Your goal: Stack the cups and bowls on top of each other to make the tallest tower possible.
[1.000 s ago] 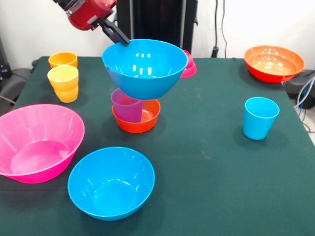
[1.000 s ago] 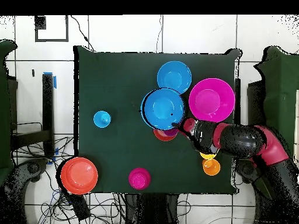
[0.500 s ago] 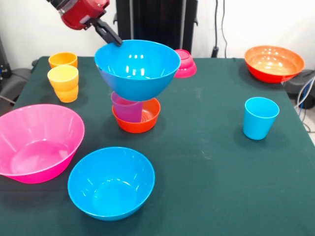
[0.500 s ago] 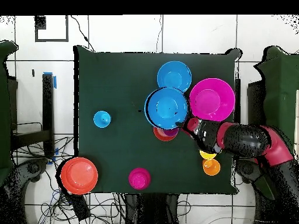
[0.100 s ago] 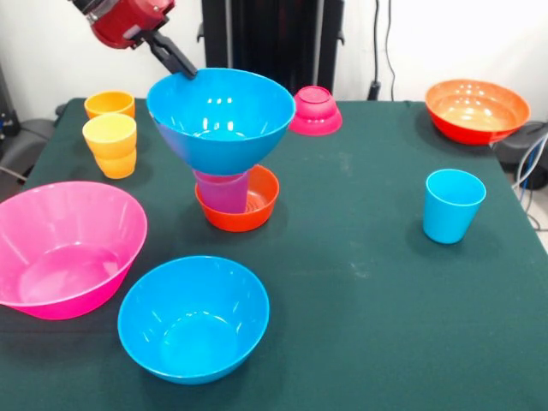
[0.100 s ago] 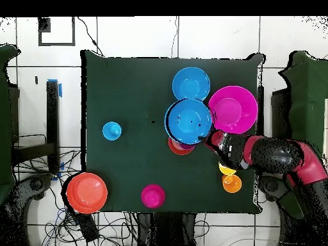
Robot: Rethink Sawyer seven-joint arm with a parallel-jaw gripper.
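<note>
From the front I see my gripper [image 5: 177, 62] clamped on the rim of a blue bowl [image 5: 221, 118], holding it just above the purple cup [image 5: 223, 190] that stands in the small orange-red bowl [image 5: 259, 202]. Overhead, the held bowl [image 6: 189, 121] covers about half of that pair, so only the front view shows the cup clearly. The overhead view shows the arm [image 6: 269, 155] reaching in beside the pink bowl [image 6: 232, 109]. The second blue bowl [image 5: 193, 318] sits alone on the table [image 5: 360, 308].
</note>
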